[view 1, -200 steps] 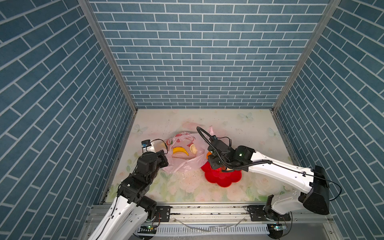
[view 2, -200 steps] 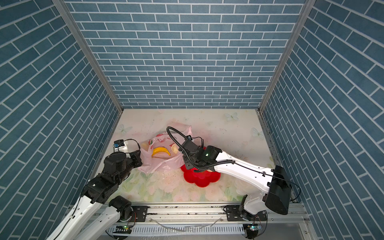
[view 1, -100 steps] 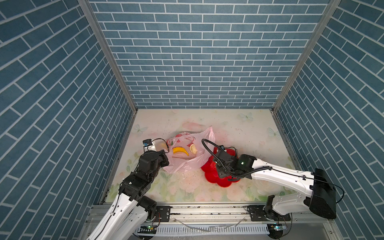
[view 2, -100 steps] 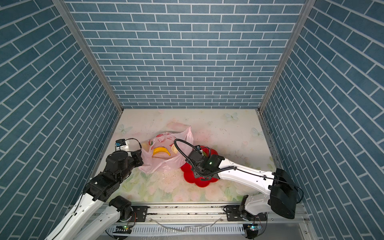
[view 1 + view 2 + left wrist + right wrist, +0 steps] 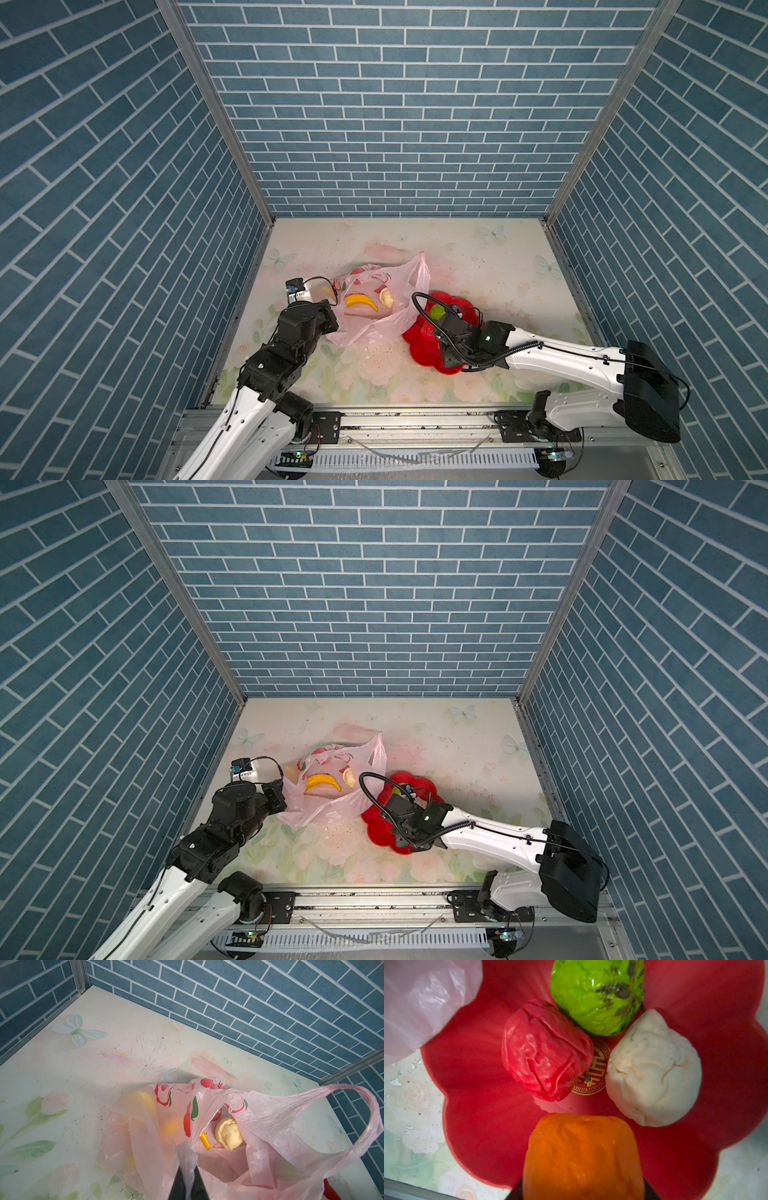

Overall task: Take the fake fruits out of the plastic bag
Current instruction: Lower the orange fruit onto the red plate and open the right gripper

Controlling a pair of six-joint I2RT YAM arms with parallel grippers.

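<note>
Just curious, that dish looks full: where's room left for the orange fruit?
Bare red dish between red fruit and plastic bag; open table behind the dish. Crowded at centre: green fruit and cream fruit.

1. Just ahead of the right gripper (image 5: pixel 583 1185) and its orange fruit (image 5: pixel 581 1147), the red fruit (image 5: pixel 546 1051), green fruit (image 5: pixel 596 995) and cream fruit (image 5: pixel 652 1070) crowd the middle of the red dish (image 5: pixel 477 1126). Its outer lobes lie free.
2. Ahead of the left gripper (image 5: pixel 188 1169), the mouth of the plastic bag (image 5: pixel 280 1118) gapes, with the banana (image 5: pixel 204 1139) and a second cream fruit (image 5: pixel 228 1134) inside.
3. Beyond the bag, open worktop (image 5: pixel 104 1053) reaches the brick wall (image 5: pixel 249 1012).
</note>
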